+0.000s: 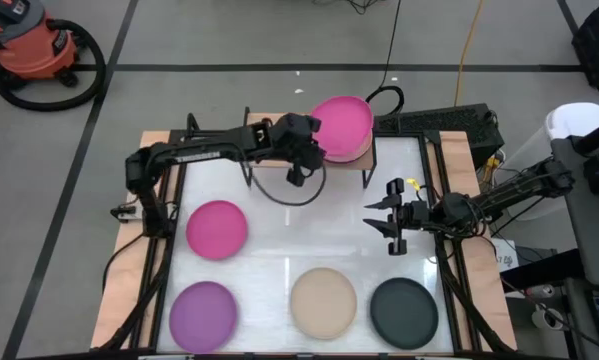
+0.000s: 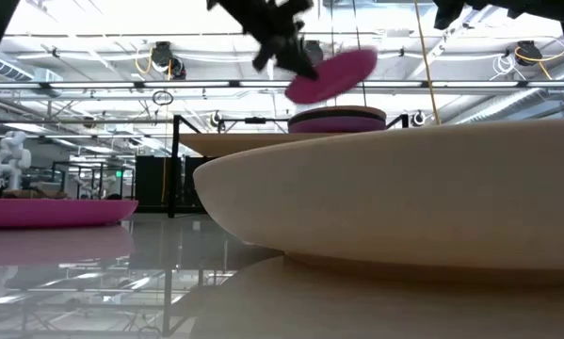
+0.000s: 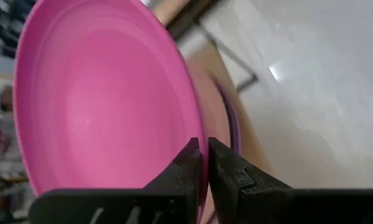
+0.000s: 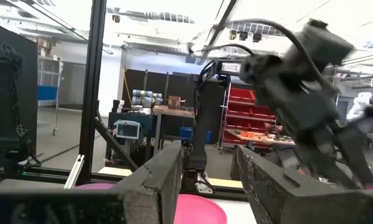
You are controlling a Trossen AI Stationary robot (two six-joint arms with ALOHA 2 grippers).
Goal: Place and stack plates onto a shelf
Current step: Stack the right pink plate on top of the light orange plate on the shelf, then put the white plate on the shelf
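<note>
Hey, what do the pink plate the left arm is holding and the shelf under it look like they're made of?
The pink plate, pinched at its rim by the left tool, looks like matte plastic or melamine: even colour, soft sheen, faint concentric rings. It could also be glazed ceramic. The shelf top looks like light unfinished wood, pale tan and dull, on thin black legs, probably metal.

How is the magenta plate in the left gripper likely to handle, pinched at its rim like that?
Probably stiff: the magenta plate keeps its shape though the left gripper pinches only its rim. Likely light, since one edge grip carries it tilted above the stack on the shelf. Its smooth surface might slip, so the tilt seems risky.
</note>
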